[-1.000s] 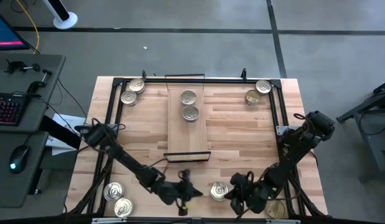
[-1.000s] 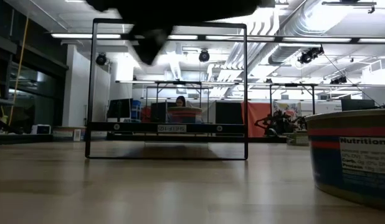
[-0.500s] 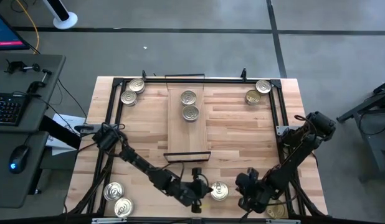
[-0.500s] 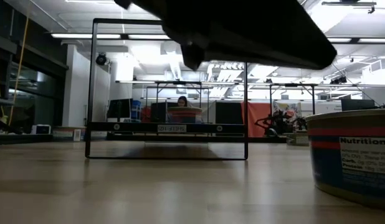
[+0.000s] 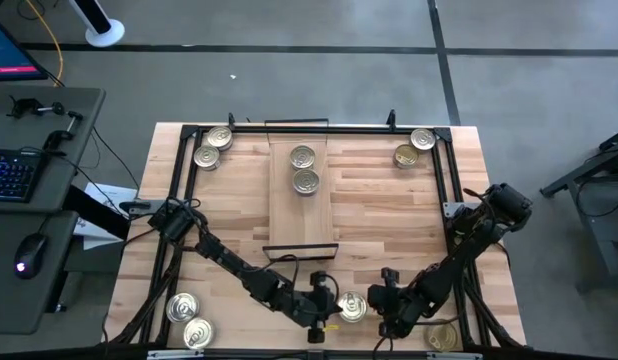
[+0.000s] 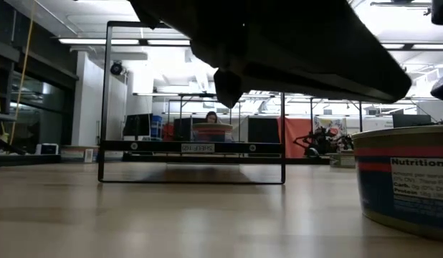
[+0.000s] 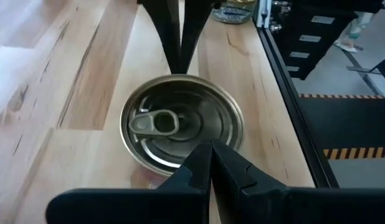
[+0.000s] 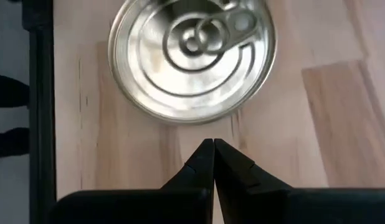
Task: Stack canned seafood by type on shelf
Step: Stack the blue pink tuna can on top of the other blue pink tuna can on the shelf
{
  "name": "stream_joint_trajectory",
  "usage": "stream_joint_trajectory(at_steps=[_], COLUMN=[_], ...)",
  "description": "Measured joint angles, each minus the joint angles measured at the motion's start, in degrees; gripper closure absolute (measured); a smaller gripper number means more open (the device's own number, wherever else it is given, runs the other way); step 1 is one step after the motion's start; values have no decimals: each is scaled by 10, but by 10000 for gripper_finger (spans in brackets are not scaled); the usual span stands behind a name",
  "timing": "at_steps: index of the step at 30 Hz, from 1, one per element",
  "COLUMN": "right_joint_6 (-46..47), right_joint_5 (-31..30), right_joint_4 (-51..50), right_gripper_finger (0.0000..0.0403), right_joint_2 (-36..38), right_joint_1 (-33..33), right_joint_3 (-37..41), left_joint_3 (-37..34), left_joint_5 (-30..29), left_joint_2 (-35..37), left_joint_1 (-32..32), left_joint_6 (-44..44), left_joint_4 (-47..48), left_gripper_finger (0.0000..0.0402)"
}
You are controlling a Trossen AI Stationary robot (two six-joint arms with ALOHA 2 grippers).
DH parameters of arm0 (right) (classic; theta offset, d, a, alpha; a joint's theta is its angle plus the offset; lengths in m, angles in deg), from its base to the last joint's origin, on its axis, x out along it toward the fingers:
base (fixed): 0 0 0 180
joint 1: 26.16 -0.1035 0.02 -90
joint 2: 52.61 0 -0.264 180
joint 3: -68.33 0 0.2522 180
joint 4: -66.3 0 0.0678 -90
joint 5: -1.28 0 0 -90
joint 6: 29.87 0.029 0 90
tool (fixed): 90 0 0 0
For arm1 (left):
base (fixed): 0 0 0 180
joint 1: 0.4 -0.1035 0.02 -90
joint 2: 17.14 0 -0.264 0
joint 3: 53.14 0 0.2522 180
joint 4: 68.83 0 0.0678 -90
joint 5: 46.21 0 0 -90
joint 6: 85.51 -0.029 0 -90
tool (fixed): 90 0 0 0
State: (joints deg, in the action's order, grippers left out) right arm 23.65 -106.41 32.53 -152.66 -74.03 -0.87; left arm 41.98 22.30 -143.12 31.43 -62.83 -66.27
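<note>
A silver round tin [image 5: 351,307] with a pull-tab lid [image 7: 180,121] stands on the tabletop near the front edge, between my two grippers. My left gripper [image 7: 209,148] is shut, its tips over the lid's rim on the table's left side [image 5: 327,305]. My right gripper [image 8: 213,146] is shut at the tin's right side [image 5: 379,302]; it also shows in the left wrist view [image 7: 180,59]. The shelf [image 5: 302,215], a light-wood board in a black frame, lies mid-table and carries two tins [image 5: 303,157] [image 5: 306,181]. My left gripper has its shut fingertips over the near rim of the tin's lid [image 7: 199,163], slanting down from the table's left; whether they touch it I cannot tell. My right gripper points steeply down beside the tin's opposite rim [image 7: 180,76]; a strip of table shows between tips and tin [image 8: 199,127], so touch cannot be told.
More tins stand in pairs at the far left [image 5: 213,146], far right [image 5: 414,148] and near left [image 5: 189,320], and one at the near right [image 5: 444,337]. A black frame [image 5: 455,180] runs round the table. A labelled tin [image 6: 408,183] looms in the low view.
My left gripper has gone toward the table's right edge and a little down, up to the tin. My right gripper has rolled about its own line and sunk slightly beside the tin. The tin has kept its place.
</note>
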Motion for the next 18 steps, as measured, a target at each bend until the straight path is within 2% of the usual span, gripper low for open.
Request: stream_joint_trajectory(at_steps=[8,18], right_joint_6=[-21,-46], right_joint_5=[-2,-17], right_joint_4=[-6,48], right_gripper_finger=[403,403], right_joint_2=[0,0], right_joint_1=[0,3], right_joint_3=[0,0], left_joint_3=[0,0], left_joint_5=[2,6], left_joint_2=[-8,-8], left_joint_1=[-14,-14], left_joint_6=[8,11], left_joint_4=[-6,15], left_gripper_finger=[401,402])
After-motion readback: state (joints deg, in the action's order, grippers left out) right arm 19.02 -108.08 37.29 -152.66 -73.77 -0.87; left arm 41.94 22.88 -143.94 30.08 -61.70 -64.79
